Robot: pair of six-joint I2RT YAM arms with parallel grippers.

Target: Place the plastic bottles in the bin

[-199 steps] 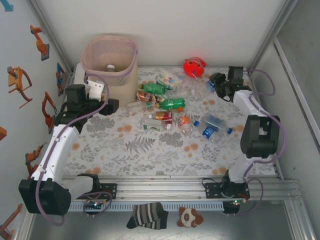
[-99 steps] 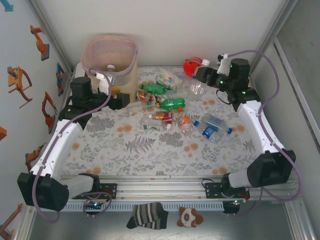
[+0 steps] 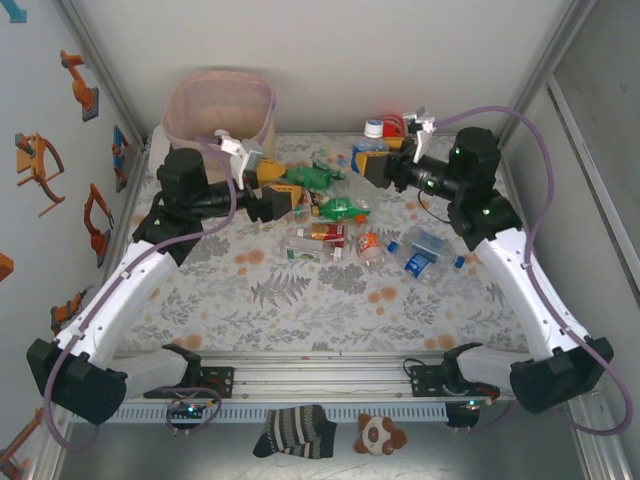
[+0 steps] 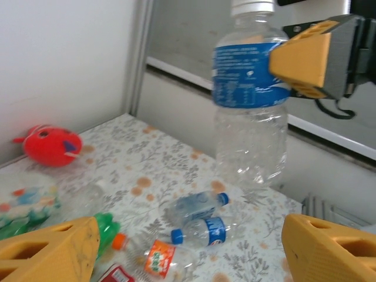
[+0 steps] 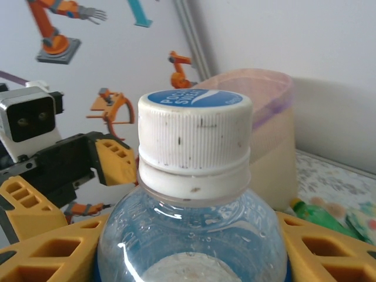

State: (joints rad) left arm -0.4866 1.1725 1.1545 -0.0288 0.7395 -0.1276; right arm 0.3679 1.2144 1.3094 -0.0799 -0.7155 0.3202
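My right gripper [image 3: 378,166] is shut on a clear plastic bottle [image 3: 370,155] with a blue label and a white cap. It holds the bottle upright above the far middle of the table. That bottle [image 5: 194,176] fills the right wrist view between the yellow fingers [image 5: 47,258], and hangs at the top of the left wrist view as well [image 4: 249,106]. My left gripper [image 3: 273,185] is open with nothing in it, over the left end of the bottle pile. Green bottles [image 3: 345,208], a red-labelled one [image 3: 322,233] and blue-capped ones [image 4: 205,231] lie on the table. The pink bin [image 3: 215,110] stands at the far left.
A red round toy [image 4: 50,147] lies by the back wall, with a patterned packet [image 4: 26,200] next to it. Walls close in on the left, back and right. A sock [image 3: 295,430] and a plush toy [image 3: 380,435] lie in front of the arm rail.
My right gripper has lifted the blue-labelled bottle and carried it left from the far right corner. My left gripper has swung right, from beside the bin to over the pile.
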